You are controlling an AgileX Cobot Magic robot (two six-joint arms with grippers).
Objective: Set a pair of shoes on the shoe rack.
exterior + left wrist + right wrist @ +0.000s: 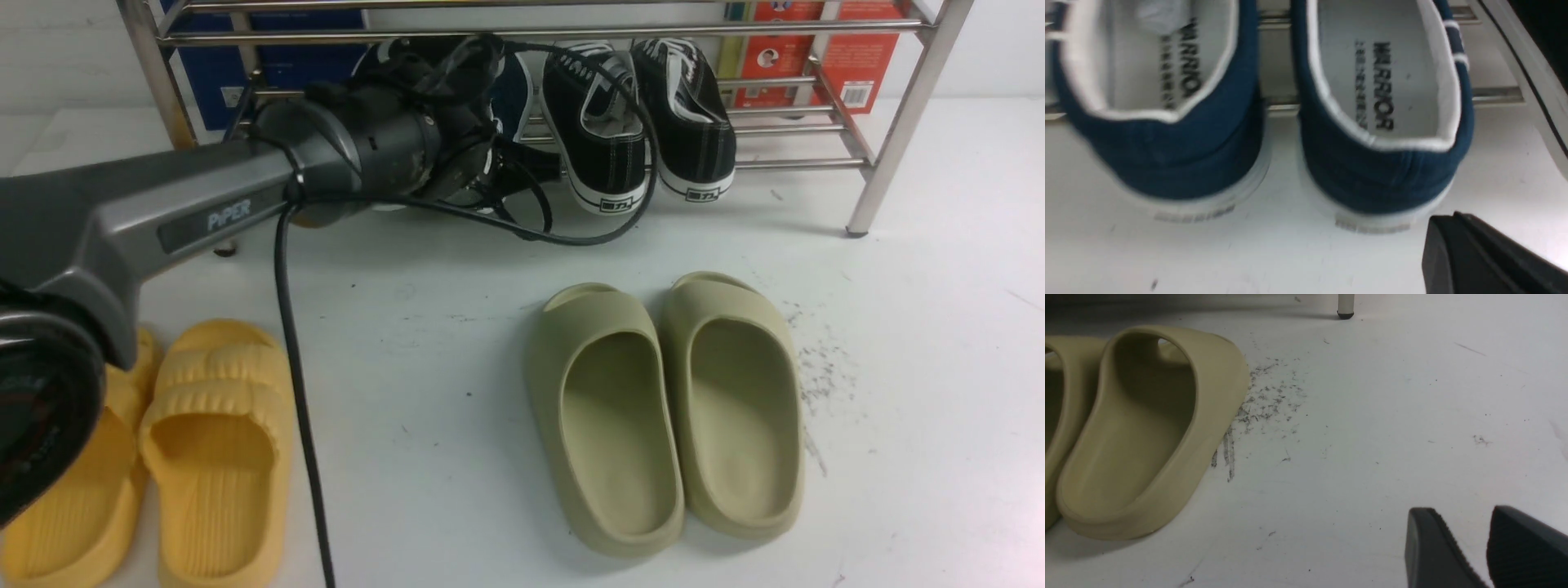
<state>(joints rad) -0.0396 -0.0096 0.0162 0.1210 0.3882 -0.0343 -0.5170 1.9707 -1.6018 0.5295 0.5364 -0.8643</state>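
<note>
Navy sneakers (1384, 175), pair: on the rack's (392, 37) lower rails, long axes near to far; left end effector (1447, 220) just right of the heels, nearer arm, tips pressed together

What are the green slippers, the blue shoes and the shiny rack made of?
The green slippers look like matt foam or soft rubber, molded without seams. The blue shoes seem to be dull canvas: stitched edges, with smooth, rubbery white soles. The rack looks like polished metal, because its tubes gleam.
</note>
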